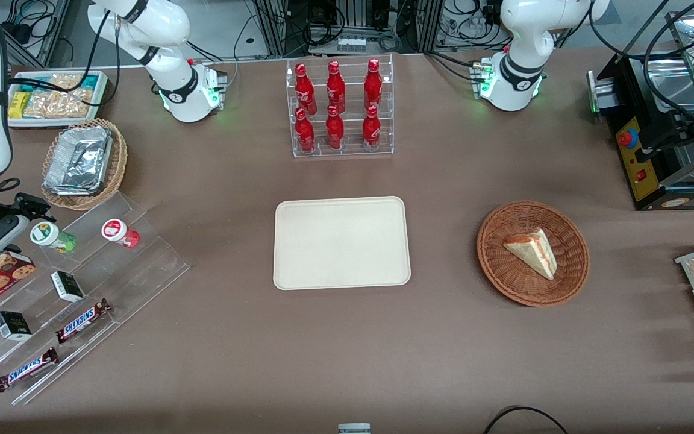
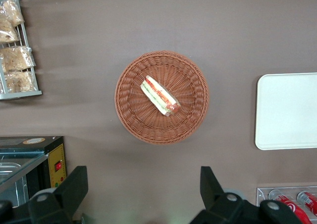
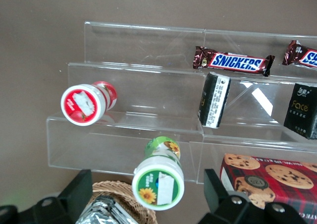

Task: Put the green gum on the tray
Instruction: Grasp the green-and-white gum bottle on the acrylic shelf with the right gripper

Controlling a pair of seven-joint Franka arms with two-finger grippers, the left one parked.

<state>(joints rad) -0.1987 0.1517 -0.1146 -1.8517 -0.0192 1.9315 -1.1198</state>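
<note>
The green gum (image 3: 159, 179) lies on the clear rack (image 1: 136, 265) beside the red gum (image 1: 120, 232), untouched. The gripper (image 3: 143, 194) hovers over it, fingers spread (approach step). Next it must descend, pinch, then carry to the tray (image 1: 341, 242).

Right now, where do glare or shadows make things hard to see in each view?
Front view: foil container glares; gripper near green gum, tray evenly lit. Right wrist view: bright reflections on the acrylic stand. Left wrist view: soft shadow around the wicker basket.
</note>
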